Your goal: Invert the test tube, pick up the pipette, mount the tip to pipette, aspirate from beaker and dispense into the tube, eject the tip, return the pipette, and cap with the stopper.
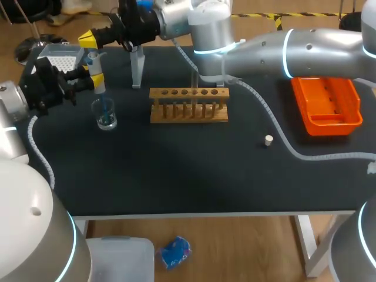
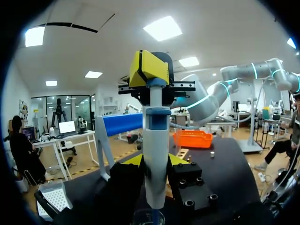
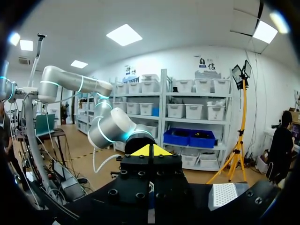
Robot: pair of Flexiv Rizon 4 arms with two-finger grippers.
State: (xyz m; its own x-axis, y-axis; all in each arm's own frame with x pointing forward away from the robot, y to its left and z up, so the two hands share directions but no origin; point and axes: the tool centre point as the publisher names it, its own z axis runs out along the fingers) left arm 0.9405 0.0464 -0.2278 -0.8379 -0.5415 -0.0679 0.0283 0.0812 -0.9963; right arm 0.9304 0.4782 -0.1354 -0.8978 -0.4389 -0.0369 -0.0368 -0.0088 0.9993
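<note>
Above the table (image 1: 176, 170), the left end effector (image 1: 93, 75) partly hides the pipette (image 1: 99, 88).

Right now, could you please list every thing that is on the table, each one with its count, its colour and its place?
table: one, black, under everything
test tube rack: one, wooden, middle of the table
beaker: one, clear with colourless liquid, left side, under the pipette
pipette: one, white and blue, upright above the beaker
tip box: one, pale, far left corner
stand: one, pale grey and blue, behind the rack's left end
tray: one, orange, right side
stopper: one, whitish, lying alone right of the rack
left gripper: one, yellow-tipped, shut on the pipette's body
right gripper: one, yellow-tipped, shut, at the pipette's top end
</note>
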